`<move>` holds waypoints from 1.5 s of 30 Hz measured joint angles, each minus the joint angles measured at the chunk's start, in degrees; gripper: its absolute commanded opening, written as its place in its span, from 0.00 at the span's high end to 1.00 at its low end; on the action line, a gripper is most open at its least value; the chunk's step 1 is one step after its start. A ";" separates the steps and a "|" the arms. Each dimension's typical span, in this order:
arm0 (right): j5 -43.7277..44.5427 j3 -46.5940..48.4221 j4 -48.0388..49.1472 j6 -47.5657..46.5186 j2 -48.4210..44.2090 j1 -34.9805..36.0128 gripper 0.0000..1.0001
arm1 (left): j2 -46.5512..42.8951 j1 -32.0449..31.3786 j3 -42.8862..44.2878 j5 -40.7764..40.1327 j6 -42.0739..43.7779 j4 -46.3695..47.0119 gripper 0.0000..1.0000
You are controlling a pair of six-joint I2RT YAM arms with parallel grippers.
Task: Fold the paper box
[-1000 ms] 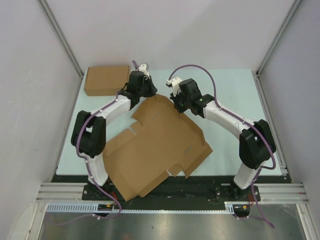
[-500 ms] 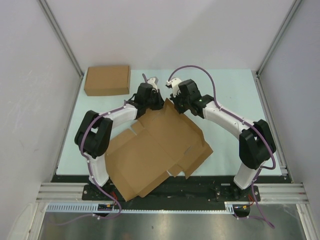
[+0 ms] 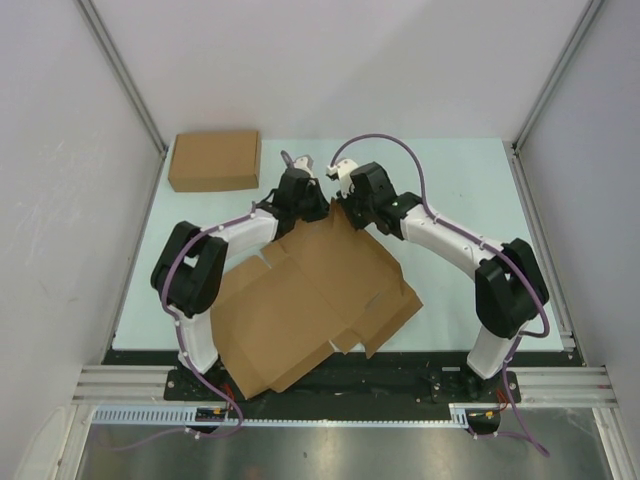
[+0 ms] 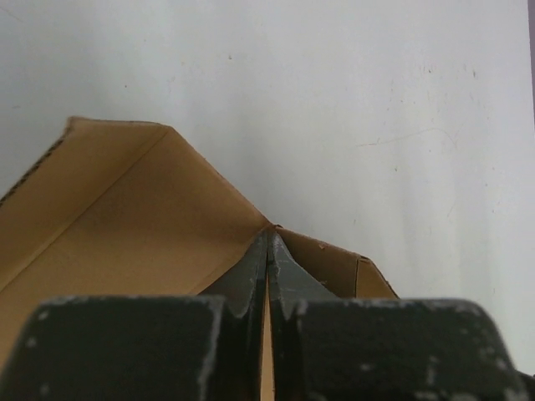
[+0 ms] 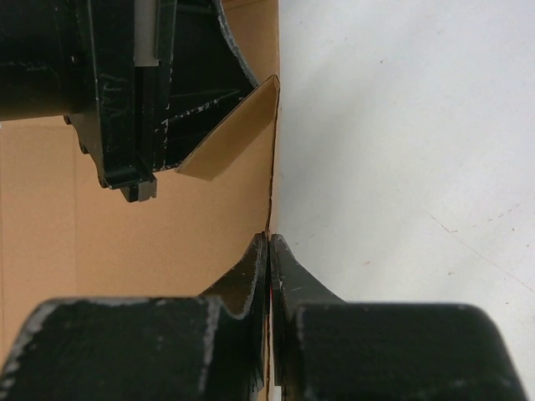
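Note:
The paper box point(image 3: 300, 300) is a brown die-cut cardboard sheet lying open across the near middle of the table, its far flap raised. My left gripper point(image 3: 318, 208) is shut on the far flap's edge; in the left wrist view point(image 4: 267, 242) the cardboard point(image 4: 125, 225) runs between the closed fingers. My right gripper point(image 3: 345, 212) is shut on the same far edge just to the right; in the right wrist view point(image 5: 269, 244) it pinches the sheet's edge point(image 5: 167, 225), with the left gripper's black body point(image 5: 142, 83) close ahead.
A ready-made flat brown cardboard box point(image 3: 215, 160) lies at the far left corner of the pale green table point(image 3: 460, 170). White walls with metal frame posts enclose the table. The sheet's near corner overhangs the table's front edge point(image 3: 260, 385).
My left gripper has moved right from near the far-left box to the raised far flap and shut on it beside the right gripper. The sheet's far edge has shifted slightly.

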 measured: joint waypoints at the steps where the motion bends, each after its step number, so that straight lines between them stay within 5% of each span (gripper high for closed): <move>1: 0.22 0.00 0.04 -0.02 0.20 0.17 1.00 | 0.00 -0.13 0.00 -0.63 -0.90 -0.17 0.95; 14: 1.29 -0.04 -0.15 -0.04 1.16 1.20 1.00 | -0.46 -0.98 -1.86 -4.68 -8.72 1.11 0.89; 19: 1.73 -0.04 -0.33 -0.20 1.16 1.27 1.00 | -2.73 -0.59 -2.82 -5.20 -8.09 0.04 0.68; 24: 1.68 -0.04 -0.31 -0.61 1.14 0.83 1.00 | -13.31 3.72 -5.20 -4.74 -4.28 -3.26 0.58; 29: 1.77 -0.04 -0.92 -1.11 0.76 -0.72 1.00 | -24.74 8.39 -5.09 -9.22 2.75 -6.97 0.59; 35: 2.75 -0.04 -1.84 -1.20 -0.85 -1.73 1.00 | -32.59 8.57 -12.74 -16.90 5.31 -9.49 0.72; 45: 4.11 -0.04 -2.29 -1.20 -1.55 -0.63 1.00 | -17.49 10.14 -17.84 -18.51 2.01 -15.63 0.76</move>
